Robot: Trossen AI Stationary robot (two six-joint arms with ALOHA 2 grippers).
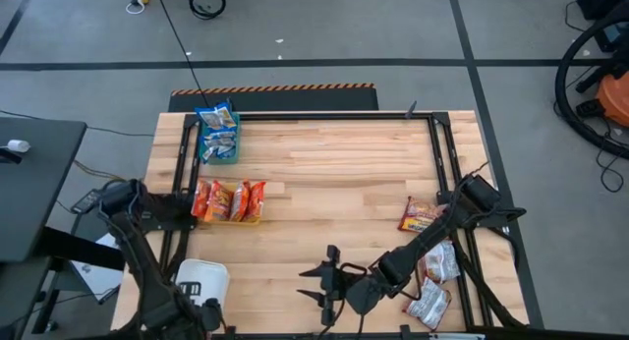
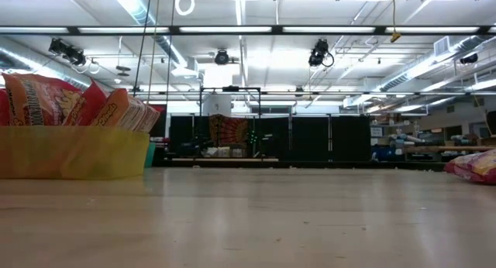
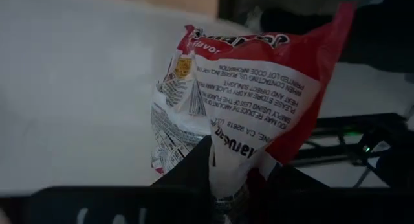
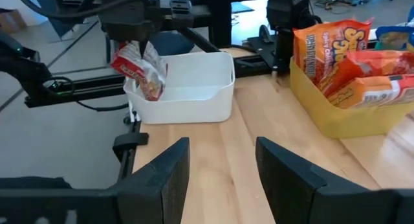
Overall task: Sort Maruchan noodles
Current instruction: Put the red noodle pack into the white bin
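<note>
My left gripper hangs over the white bin near the table's front left corner, shut on a silver-white and red Maruchan noodles packet. My right gripper stands open over the front middle of the table, pointing toward that bin, with nothing between its fingers. Orange packets stand on edge in the yellow bin. Blue packets fill the teal bin. Three loose packets lie flat near the right edge. My left gripper pinches the packet's end seam between its two fingers. The fingers come from above, pointing steeply down. The packet hangs below them, clear of the table, with its lower end level with the white bin's rim at the bin's left end.
The yellow bin stands close to the table's left rail. Black frame rails run along the table's left and right sides. Bare wood lies across the table's middle and far half.
</note>
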